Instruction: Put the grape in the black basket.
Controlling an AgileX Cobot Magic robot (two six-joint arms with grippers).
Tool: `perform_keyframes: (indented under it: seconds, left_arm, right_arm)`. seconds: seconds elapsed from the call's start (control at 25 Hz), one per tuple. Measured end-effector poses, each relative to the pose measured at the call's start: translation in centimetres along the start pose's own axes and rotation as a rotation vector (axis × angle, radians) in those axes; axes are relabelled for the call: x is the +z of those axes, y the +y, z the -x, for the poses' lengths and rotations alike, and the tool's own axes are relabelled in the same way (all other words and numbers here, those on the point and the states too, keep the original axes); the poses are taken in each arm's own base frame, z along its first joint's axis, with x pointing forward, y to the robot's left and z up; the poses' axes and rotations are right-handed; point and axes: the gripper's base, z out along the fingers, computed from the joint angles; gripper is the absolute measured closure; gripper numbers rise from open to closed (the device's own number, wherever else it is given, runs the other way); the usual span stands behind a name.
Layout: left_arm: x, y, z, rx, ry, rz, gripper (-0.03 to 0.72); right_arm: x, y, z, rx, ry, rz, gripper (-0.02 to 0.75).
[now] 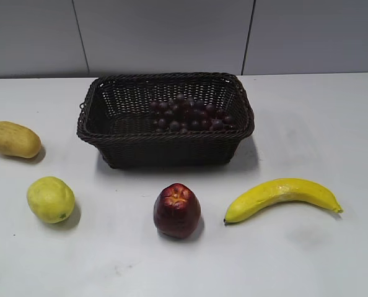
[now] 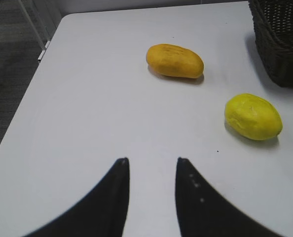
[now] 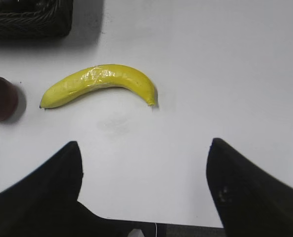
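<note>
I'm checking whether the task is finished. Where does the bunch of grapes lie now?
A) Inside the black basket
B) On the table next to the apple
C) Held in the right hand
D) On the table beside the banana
A: the grape bunch lies inside the black basket, toward its right half, and neither hand holds anything.

White table [image 1: 308, 124] under both end effectors; grey panelled wall [image 1: 171, 34] beyond; dark floor [image 2: 8, 59] left.

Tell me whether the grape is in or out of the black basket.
In. The grape lies inside the black basket, toward its right half, below the braided rim; both grippers are empty and clear of it.
</note>
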Motion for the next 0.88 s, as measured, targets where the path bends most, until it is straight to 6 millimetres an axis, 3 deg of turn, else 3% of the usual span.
perform_keyframes:
  seconds: [0.24,0.44,0.88]
  left_arm:
    - [0.0,0.0,0.0,0.0,0.0,0.0,0.452]
    - [0.0,0.0,0.0,0.0,0.0,0.0,0.452]
    - [0.0,0.0,0.0,0.0,0.0,0.0,0.452]
  right_arm:
    - [-1.7,-0.7,-6.7,-0.05,-0.121,-0.066,0.146]
    - [-1.3,-1.2,-10.6,-0.07,-0.171,-0.094,0.146]
    - [-1.6,-1.2,-11.5,-0.076,-0.21,-0.097,0.147]
